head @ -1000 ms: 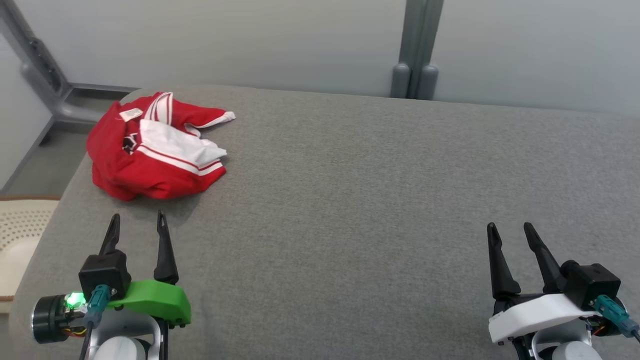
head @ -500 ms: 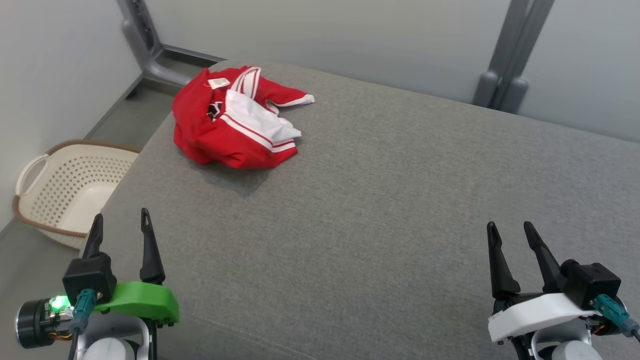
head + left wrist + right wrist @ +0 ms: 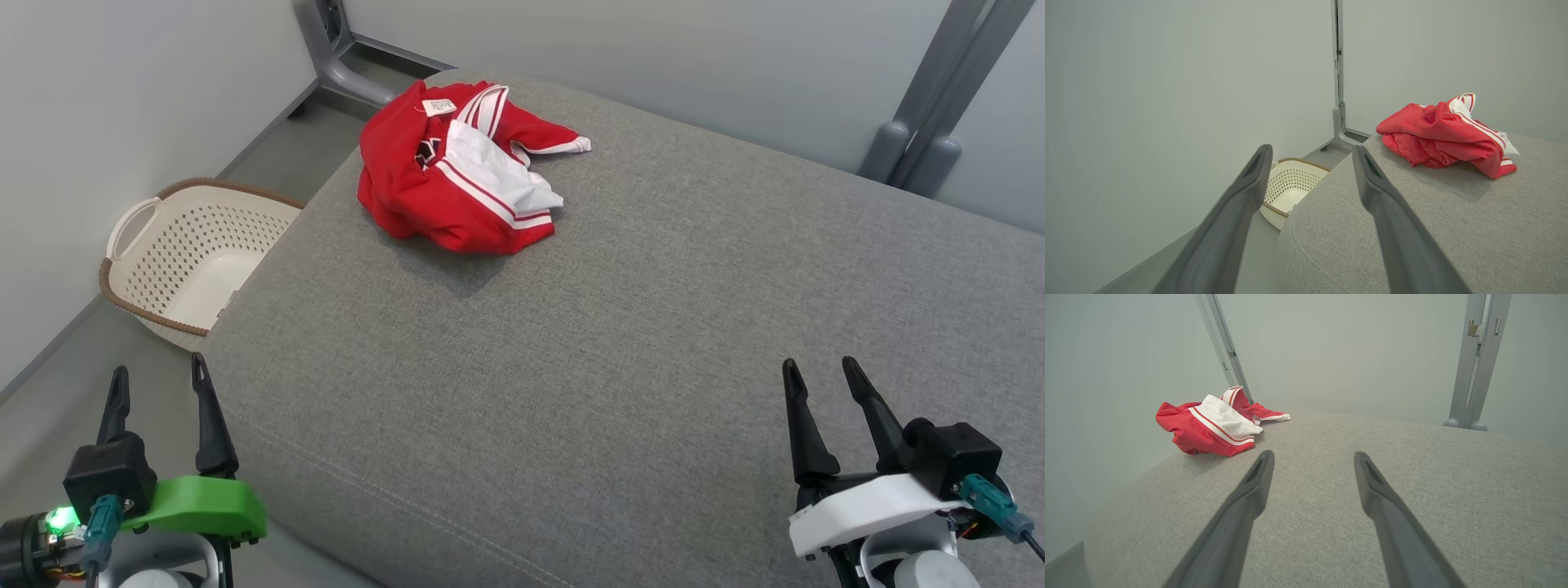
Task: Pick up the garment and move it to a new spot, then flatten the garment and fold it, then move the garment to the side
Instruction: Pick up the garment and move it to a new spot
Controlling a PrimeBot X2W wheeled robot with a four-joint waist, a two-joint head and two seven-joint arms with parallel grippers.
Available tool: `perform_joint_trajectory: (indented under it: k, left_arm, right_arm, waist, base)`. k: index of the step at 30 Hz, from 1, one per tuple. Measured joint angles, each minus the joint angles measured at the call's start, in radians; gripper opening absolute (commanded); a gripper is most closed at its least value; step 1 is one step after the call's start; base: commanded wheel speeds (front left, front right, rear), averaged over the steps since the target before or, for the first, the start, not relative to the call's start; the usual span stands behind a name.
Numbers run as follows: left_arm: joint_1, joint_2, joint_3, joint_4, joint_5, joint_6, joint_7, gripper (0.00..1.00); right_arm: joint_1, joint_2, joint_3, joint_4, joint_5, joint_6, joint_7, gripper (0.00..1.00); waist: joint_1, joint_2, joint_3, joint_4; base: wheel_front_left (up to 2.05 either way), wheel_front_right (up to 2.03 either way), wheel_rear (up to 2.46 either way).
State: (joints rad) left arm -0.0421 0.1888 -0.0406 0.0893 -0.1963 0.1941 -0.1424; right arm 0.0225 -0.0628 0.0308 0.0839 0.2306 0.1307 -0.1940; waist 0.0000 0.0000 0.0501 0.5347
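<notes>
**Item:** crumpled red garment with white striped panels (image 3: 457,175), possibly a sports top. It lies untouched at the far left corner of the grey woven-fabric cushion (image 3: 620,343).

**Left gripper** (image 3: 159,367): fingers spread wide, empty, beyond the cushion's near left edge.

**Right gripper** (image 3: 819,363): fingers spread wide, empty, above the cushion's near right part.

**Cream perforated plastic basket** (image 3: 175,245): on the floor, left of the cushion.

**Change:** over the past second the view has swung left. The garment has kept its place on the cushion.

**Assessment:** the robot is probably turning to face the garment, and the pick-up has not begun.
</notes>
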Motion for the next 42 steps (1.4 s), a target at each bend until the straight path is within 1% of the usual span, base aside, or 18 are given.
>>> perform_joint_trajectory:
  k: [4, 8, 14, 18, 21, 28, 33, 37, 39, 42]
  left_arm:
    - [-0.002, 0.000, -0.009, -0.003, 0.000, 0.001, 0.002, 1.00]
    - [-0.035, -0.007, 0.003, 0.000, -0.036, -0.003, -0.006, 1.00]
    - [-0.213, -0.008, -0.004, 0.018, -0.042, -0.016, -0.010, 1.00]
    - [-0.368, 0.000, 0.002, 0.041, -0.051, -0.020, 0.002, 1.00]
    - [-0.477, 0.016, 0.009, 0.067, -0.052, -0.023, 0.021, 1.00]
    - [-0.663, 0.072, 0.038, 0.188, -0.064, -0.025, 0.083, 1.00]
    - [-0.748, 0.110, 0.035, 0.322, -0.068, -0.045, 0.145, 1.00]
    - [-0.784, 0.118, 0.025, 0.415, -0.087, -0.064, 0.196, 1.00]
    - [-0.789, 0.116, 0.016, 0.466, -0.099, -0.079, 0.238, 1.00]
    - [-0.789, 0.116, 0.016, 0.522, -0.112, -0.081, 0.281, 1.00]
  right_arm:
    - [-0.002, -0.003, 0.000, 0.002, 0.005, 0.000, 0.000, 1.00]
    - [-0.009, -0.008, 0.001, -0.010, 0.005, 0.000, 0.006, 1.00]
    - [-0.050, -0.050, -0.003, -0.049, 0.007, 0.000, 0.022, 1.00]
    - [-0.090, -0.086, -0.004, -0.081, 0.018, 0.000, 0.030, 1.00]
    - [-0.121, -0.116, -0.010, -0.096, 0.034, 0.000, 0.029, 1.00]
    - [-0.161, -0.172, -0.015, -0.102, 0.065, 0.000, 0.007, 1.00]
    - [-0.175, -0.211, -0.037, -0.102, 0.077, 0.000, -0.009, 1.00]
    - [-0.178, -0.228, -0.040, -0.107, 0.085, 0.000, -0.015, 1.00]
    - [-0.181, -0.235, -0.041, -0.108, 0.089, 0.000, -0.019, 1.00]
    - [-0.184, -0.241, -0.041, -0.110, 0.092, 0.000, -0.019, 1.00]
  waist:
    - [0.0000, 0.0000, -0.002, -0.002]
    - [0.0000, 0.0000, 0.003, -0.015]
    - [0.0000, 0.0000, 0.038, -0.059]
    - [0.0000, 0.0000, 0.085, -0.102]
    - [0.0000, 0.0000, 0.130, -0.140]
    - [0.0000, 0.0000, 0.240, -0.255]
    - [0.0001, 0.0000, 0.323, -0.329]
    - [0.0001, 0.0000, 0.378, -0.375]
    - [0.0001, 0.0000, 0.405, -0.396]
    - [0.0001, 0.0000, 0.435, -0.421]
  base:
    - [0.00, 0.00, 0.00]
    - [0.00, 0.00, 0.00]
    - [0.00, 0.00, 0.00]
    - [0.00, 0.00, 0.00]
    - [0.00, 0.00, 0.00]
    - [0.00, 0.00, 0.00]
    - [0.00, 0.00, 0.00]
    - [0.00, 0.00, 0.00]
    - [0.00, 0.00, 0.00]
    - [0.00, 0.00, 0.00]
